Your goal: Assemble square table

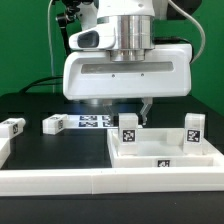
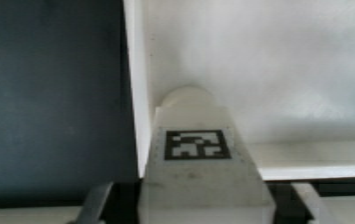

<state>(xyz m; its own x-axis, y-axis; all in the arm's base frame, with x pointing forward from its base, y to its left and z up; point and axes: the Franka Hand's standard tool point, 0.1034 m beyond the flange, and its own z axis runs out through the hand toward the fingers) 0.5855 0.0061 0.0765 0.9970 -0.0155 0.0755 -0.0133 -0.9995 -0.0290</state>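
The square table's white slab (image 1: 160,152) lies at the exterior view's right, its raised rim toward the front. Two white tagged legs stand on it, one near its left corner (image 1: 128,131) and one at its right (image 1: 192,130). My gripper (image 1: 138,112) hangs over the left leg, its big white body above the fingers. In the wrist view this leg (image 2: 195,150) fills the gap of my gripper (image 2: 195,206), with dark fingers (image 2: 103,203) close against both sides. The slab (image 2: 263,80) spreads behind it.
Two loose white legs (image 1: 12,127) (image 1: 52,124) lie on the black table at the exterior view's left. The marker board (image 1: 93,122) lies behind them under the arm. A long white border rail (image 1: 60,182) runs along the front.
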